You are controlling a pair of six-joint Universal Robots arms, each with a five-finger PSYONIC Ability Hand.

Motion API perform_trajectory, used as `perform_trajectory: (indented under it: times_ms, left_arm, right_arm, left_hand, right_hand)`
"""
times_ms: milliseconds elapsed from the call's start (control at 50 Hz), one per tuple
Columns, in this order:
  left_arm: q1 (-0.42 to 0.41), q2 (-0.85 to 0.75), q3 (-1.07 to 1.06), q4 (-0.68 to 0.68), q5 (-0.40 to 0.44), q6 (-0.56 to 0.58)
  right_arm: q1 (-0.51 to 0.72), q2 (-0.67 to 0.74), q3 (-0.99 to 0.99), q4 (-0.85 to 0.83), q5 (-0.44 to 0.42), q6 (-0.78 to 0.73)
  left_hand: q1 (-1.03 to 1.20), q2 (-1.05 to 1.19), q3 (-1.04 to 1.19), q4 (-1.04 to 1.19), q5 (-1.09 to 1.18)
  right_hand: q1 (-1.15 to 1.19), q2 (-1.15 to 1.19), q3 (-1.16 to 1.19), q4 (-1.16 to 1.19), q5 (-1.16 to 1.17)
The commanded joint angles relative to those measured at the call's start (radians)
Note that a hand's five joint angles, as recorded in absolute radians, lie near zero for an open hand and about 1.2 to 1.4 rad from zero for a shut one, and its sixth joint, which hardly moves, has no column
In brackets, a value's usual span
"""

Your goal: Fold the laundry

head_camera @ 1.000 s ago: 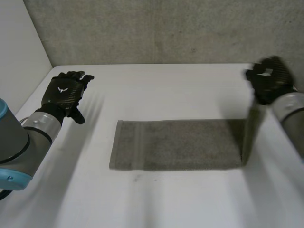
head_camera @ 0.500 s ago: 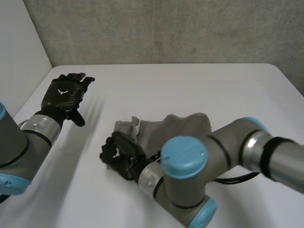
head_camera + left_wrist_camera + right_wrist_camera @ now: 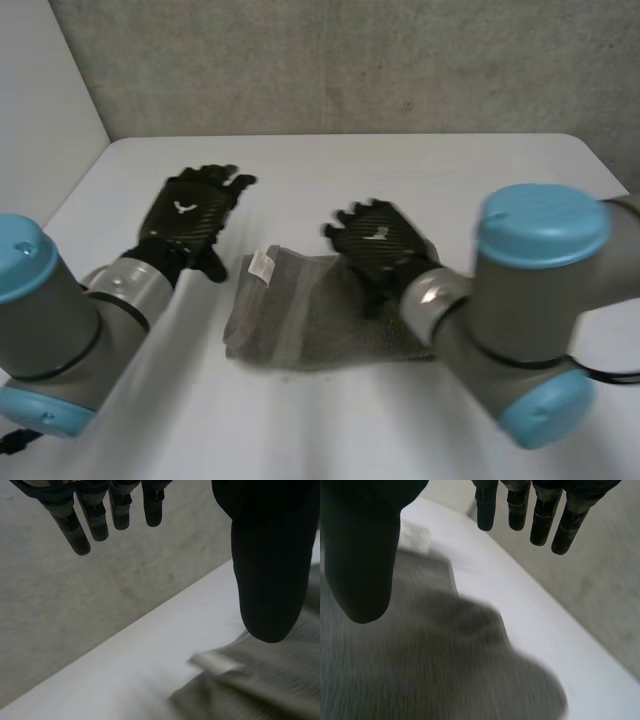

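So the grey towel (image 3: 300, 320) is lying flat in a folded rectangle around the middle of the white table (image 3: 420, 170). One end looks a bit rumpled, and a little white label (image 3: 262, 265) sticks up at the corner. For directions I'm treating the towel as the clock face, with 12 pointing at the grey wall (image 3: 350, 60) at the back.

The left hand (image 3: 190, 212) is off the cloth at about 10 o'clock, near the label corner and over bare table. Its wrist camera shows the fingers (image 3: 75, 530) straight and a little fanned. The thumb (image 3: 270, 570) is held well apart from them, with nothing between. The label corner sits just beyond that thumb tip.

The right hand (image 3: 378, 242) is over the towel's far edge at roughly 1 o'clock, palm down. Its fingers (image 3: 540, 520) are straight too, reaching past the edge over the white tabletop, and the thumb (image 3: 362, 555) hangs over the cloth. It isn't pinching or curling round anything, so both hands are spread and empty. The right palm isn't resting on the fabric but is held above it.

The left arm (image 3: 60, 320) comes in from about 8 o'clock. The right arm (image 3: 520, 300) comes from about 4 o'clock and crosses over the towel's near right end.
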Motion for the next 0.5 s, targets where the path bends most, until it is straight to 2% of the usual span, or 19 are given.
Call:
perform_trajectory:
  times_ms: [20, 80, 160, 200, 220, 240, 260, 300, 320, 360, 380, 400, 500]
  left_arm:
    - [-0.108, -0.069, 0.041, 0.007, 0.012, -0.130]
    - [-0.154, -0.115, 0.074, 0.007, 0.015, -0.133]
    - [-0.162, -0.160, 0.098, 0.006, 0.007, -0.133]
    - [-0.162, -0.210, 0.136, 0.003, -0.001, -0.132]
    - [-0.162, -0.210, 0.137, 0.003, -0.001, -0.132]
    - [-0.159, -0.232, 0.152, 0.001, -0.002, -0.132]
    - [-0.159, -0.232, 0.152, 0.001, -0.002, -0.132]
    - [-0.138, -0.264, 0.167, -0.001, -0.004, -0.133]
    - [-0.138, -0.264, 0.167, -0.001, -0.004, -0.133]
    - [-0.116, -0.273, 0.163, -0.004, -0.002, -0.132]
    - [-0.116, -0.273, 0.163, -0.004, -0.002, -0.132]
    - [-0.112, -0.273, 0.155, -0.007, -0.002, -0.132]
    - [-0.112, -0.252, 0.129, -0.019, -0.004, -0.112]
  right_arm:
    - [-0.206, -0.107, 0.233, 0.007, -0.074, 0.010]
    - [-0.251, -0.116, 0.301, -0.011, -0.107, 0.005]
    - [-0.266, -0.115, 0.359, -0.059, -0.117, 0.003]
    - [-0.269, -0.112, 0.405, -0.123, -0.115, 0.005]
    - [-0.269, -0.112, 0.405, -0.123, -0.115, 0.005]
    - [-0.272, -0.109, 0.419, -0.152, -0.112, 0.005]
    - [-0.272, -0.109, 0.419, -0.152, -0.112, 0.005]
    - [-0.274, -0.089, 0.425, -0.198, -0.111, 0.005]
    - [-0.274, -0.089, 0.425, -0.198, -0.111, 0.005]
    - [-0.274, -0.051, 0.415, -0.212, -0.108, 0.004]
    - [-0.274, -0.050, 0.415, -0.212, -0.108, 0.003]
    - [-0.275, -0.046, 0.405, -0.214, -0.106, 0.005]
    - [-0.274, -0.057, 0.373, -0.223, -0.100, -0.001]
  left_hand:
    - [0.000, 0.010, 0.008, 0.008, -0.028]
    - [0.000, 0.010, 0.008, 0.008, -0.028]
    - [0.000, 0.010, 0.008, 0.008, -0.028]
    - [0.000, 0.010, 0.008, 0.008, -0.028]
    - [0.000, 0.010, 0.008, 0.008, -0.028]
    - [0.000, 0.010, 0.008, 0.008, -0.028]
    - [0.000, 0.010, 0.008, 0.008, -0.028]
    - [0.000, 0.010, 0.008, 0.008, -0.028]
    - [0.000, 0.010, 0.008, 0.008, -0.028]
    - [0.000, 0.010, 0.008, 0.008, -0.028]
    - [0.000, 0.010, 0.008, 0.008, -0.028]
    - [0.000, 0.010, 0.008, 0.008, -0.028]
    - [0.000, 0.010, 0.008, 0.008, -0.028]
  right_hand:
    - [-0.032, -0.050, -0.033, -0.055, -0.056]
    - [-0.032, -0.050, -0.033, -0.055, -0.056]
    - [-0.025, -0.043, -0.026, -0.048, -0.049]
    - [0.138, 0.121, 0.138, 0.116, 0.115]
    - [0.139, 0.122, 0.139, 0.117, 0.115]
    - [0.293, 0.276, 0.293, 0.271, 0.270]
    - [0.295, 0.277, 0.294, 0.272, 0.271]
    - [0.651, 0.634, 0.651, 0.629, 0.627]
    - [0.653, 0.636, 0.653, 0.631, 0.629]
    - [0.931, 0.913, 0.930, 0.908, 0.907]
    - [0.932, 0.915, 0.932, 0.910, 0.908]
    - [1.187, 1.169, 1.186, 1.164, 1.163]
    - [1.189, 1.172, 1.189, 1.167, 1.165]
